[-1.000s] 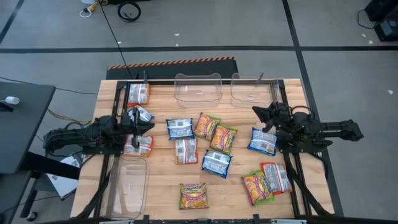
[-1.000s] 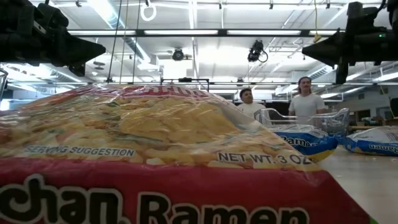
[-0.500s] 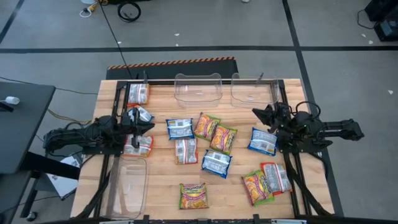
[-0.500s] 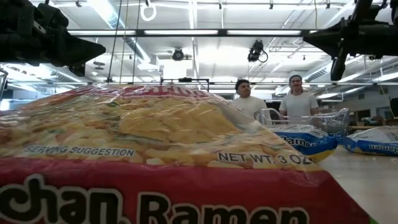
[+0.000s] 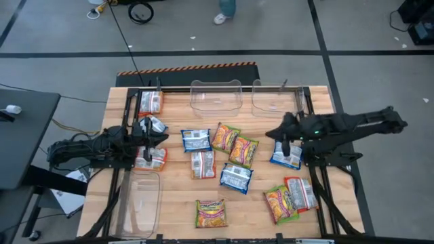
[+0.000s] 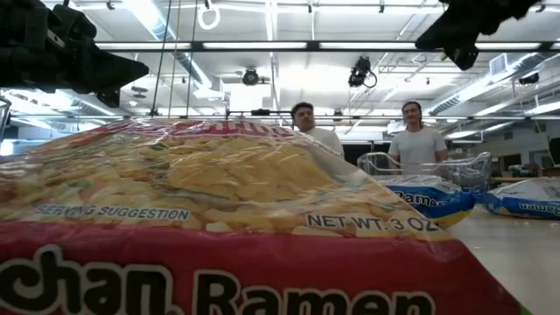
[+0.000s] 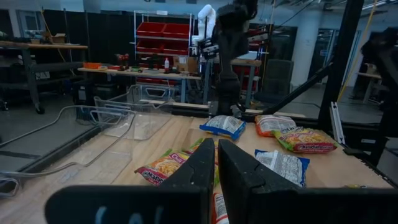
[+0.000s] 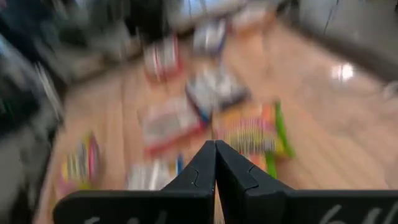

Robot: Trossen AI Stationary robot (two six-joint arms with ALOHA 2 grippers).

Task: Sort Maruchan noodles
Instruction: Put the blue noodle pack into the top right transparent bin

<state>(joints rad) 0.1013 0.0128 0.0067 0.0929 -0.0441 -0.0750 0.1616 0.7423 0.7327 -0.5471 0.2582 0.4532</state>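
About a dozen noodle packets lie flat on the wooden table. Blue ones (image 5: 196, 139) (image 5: 236, 177) (image 5: 286, 154), yellow-green ones (image 5: 225, 137) (image 5: 244, 150) and a red-and-white one (image 5: 203, 164) lie mid-table. More lie near the right edge (image 5: 290, 198), the near edge (image 5: 211, 213) and on the left (image 5: 150, 102) (image 5: 152, 125) (image 5: 150, 158). My left gripper (image 5: 161, 135) (image 7: 216, 149) is shut, held over the table's left side. My right gripper (image 5: 271, 133) (image 8: 216, 146) is shut, raised above the table beside the right blue packet, pointing toward mid-table.
Two clear tubs (image 5: 216, 95) (image 5: 274, 98) stand at the far edge and a third (image 5: 140, 203) at the near left corner. One yellow-green packet (image 6: 219, 219) fills the low view. Two people (image 6: 311, 136) (image 6: 416, 144) stand in the room beyond the table.
My right arm has risen and stretched out, carrying its shut gripper up and a little toward the table's left and near side, over the right blue packet; it moves fast, its wrist view is blurred. The people behind the table have walked across. No packet has moved.
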